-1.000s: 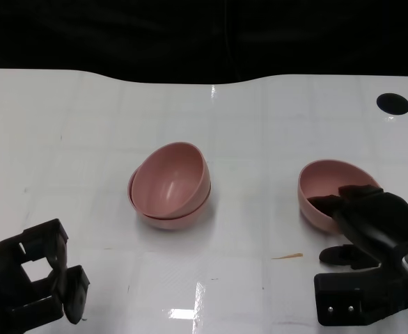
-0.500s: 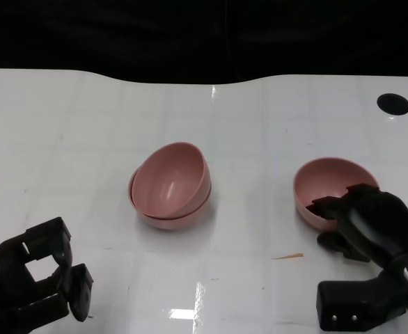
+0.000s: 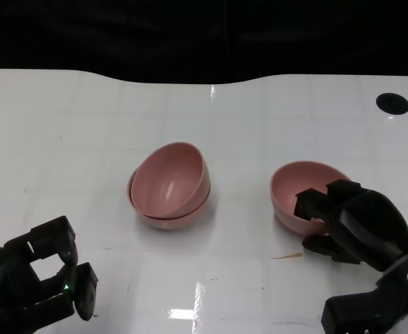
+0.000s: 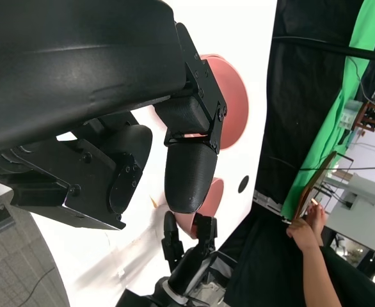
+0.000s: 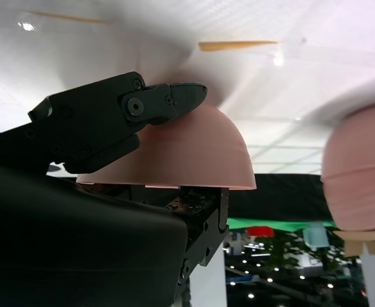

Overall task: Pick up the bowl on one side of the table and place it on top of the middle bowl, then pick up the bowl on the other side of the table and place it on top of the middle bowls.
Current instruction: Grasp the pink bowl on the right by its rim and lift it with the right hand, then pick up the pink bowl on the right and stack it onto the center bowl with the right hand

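Observation:
Two pink bowls [image 3: 169, 186] sit nested at the table's middle, the upper one tilted with its mouth toward me. A third pink bowl [image 3: 303, 193] is to their right, tipped, and my right hand [image 3: 354, 224] grips its near rim. In the right wrist view that held bowl [image 5: 187, 150] sits between my fingers [image 5: 120, 115], and the nested bowls [image 5: 360, 173] show blurred beyond it. My left hand [image 3: 37, 282] hovers at the lower left with its fingers apart and nothing in them. The left wrist view shows the nested bowls [image 4: 231, 102] past its fingers [image 4: 189, 176].
A round black hole [image 3: 393, 103] lies in the white table [image 3: 85, 132] at the far right. A thin orange sliver [image 3: 287, 257] lies near the held bowl. The table's far edge meets a dark backdrop. A person's hand [image 4: 306, 231] shows beside the table.
My right hand has carried the right-hand bowl leftward, closer to the nested bowls. The left hand has shifted only slightly. The nested bowls have not moved.

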You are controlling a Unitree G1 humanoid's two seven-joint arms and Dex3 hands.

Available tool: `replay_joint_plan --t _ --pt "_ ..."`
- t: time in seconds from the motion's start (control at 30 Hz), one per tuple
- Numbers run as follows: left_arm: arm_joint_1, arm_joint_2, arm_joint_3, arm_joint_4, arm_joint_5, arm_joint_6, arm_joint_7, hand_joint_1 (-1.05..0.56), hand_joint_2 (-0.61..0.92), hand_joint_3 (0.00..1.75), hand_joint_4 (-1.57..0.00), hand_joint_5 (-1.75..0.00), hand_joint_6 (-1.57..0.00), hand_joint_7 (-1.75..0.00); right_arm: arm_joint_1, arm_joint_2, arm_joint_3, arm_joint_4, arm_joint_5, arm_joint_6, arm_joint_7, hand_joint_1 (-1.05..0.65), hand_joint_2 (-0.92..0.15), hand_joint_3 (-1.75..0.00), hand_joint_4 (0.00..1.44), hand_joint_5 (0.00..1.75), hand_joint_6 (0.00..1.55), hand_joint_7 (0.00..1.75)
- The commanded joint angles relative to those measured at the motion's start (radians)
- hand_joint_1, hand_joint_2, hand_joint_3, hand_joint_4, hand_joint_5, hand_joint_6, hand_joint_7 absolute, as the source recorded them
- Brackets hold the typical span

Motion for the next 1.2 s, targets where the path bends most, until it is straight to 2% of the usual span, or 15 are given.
replay_joint_plan --t 0.03,0.2,0.6,0.63,0.7,0.73,0.9,1.07,1.2 --pt "0.001 0.005 0.007 0.01 0.009 -0.013 0.001 0.25 0.92 1.41 -1.0 -1.75 -0.82 -1.75 -0.016 -0.041 -0.011 -0.072 0.009 -0.018 0.01 -0.18 -0.9 -0.3 0.77 1.75 0.58 1.75" --pt "-0.001 0.008 0.007 0.022 0.008 -0.019 -0.01 0.25 0.91 1.4 -0.99 -1.75 -0.82 -1.75 -0.011 -0.066 -0.028 -0.176 0.015 0.001 0.071 -0.22 -0.92 -0.32 0.76 1.75 0.55 1.75" --pt "-0.001 0.009 0.005 0.024 0.007 -0.022 -0.009 0.25 0.92 1.39 -0.99 -1.75 -0.82 -1.75 0.005 -0.066 -0.046 -0.206 0.013 0.01 0.099 -0.22 -0.92 -0.32 0.76 1.75 0.55 1.75" --pt "-0.005 0.009 0.003 0.032 0.01 -0.026 -0.013 0.25 0.92 1.39 -0.99 -1.75 -0.82 -1.75 -0.069 -0.059 -0.052 -0.277 0.025 -0.013 0.155 -0.22 -0.92 -0.32 0.76 1.75 0.55 1.75" --pt "-0.01 0.009 0.0 0.041 0.015 -0.034 -0.016 0.26 0.92 1.39 -0.97 -1.75 -0.82 -1.75 -0.167 -0.043 -0.063 -0.373 0.048 -0.046 0.249 -0.26 -0.85 -0.31 0.84 1.75 0.64 1.65" --pt "-0.011 0.009 -0.002 0.043 0.017 -0.036 -0.015 0.26 0.92 1.39 -0.97 -1.75 -0.81 -1.75 -0.19 -0.036 -0.067 -0.399 0.056 -0.051 0.287 -0.26 -0.83 -0.32 0.84 1.75 0.63 1.7" --pt "-0.011 0.007 -0.012 0.044 0.036 -0.052 -0.013 0.26 0.92 1.36 -0.96 -1.75 -0.8 -1.75 -0.228 -0.01 -0.061 -0.438 0.076 -0.054 0.392 -0.27 -0.75 -0.32 0.85 1.75 0.62 1.75" --pt "-0.009 0.003 -0.015 0.036 0.049 -0.046 -0.004 0.25 0.92 1.35 -0.96 -1.75 -0.81 -1.75 -0.251 0.02 -0.055 -0.447 0.075 -0.054 0.446 -0.28 -0.75 -0.34 0.89 1.75 0.66 1.71" --pt "-0.01 0.004 -0.017 0.037 0.052 -0.052 -0.011 0.25 0.92 1.38 -0.97 -1.75 -0.81 -1.75 -0.261 0.049 -0.054 -0.446 0.095 -0.066 0.495 -0.29 -0.79 -0.34 0.89 1.75 0.68 1.68"
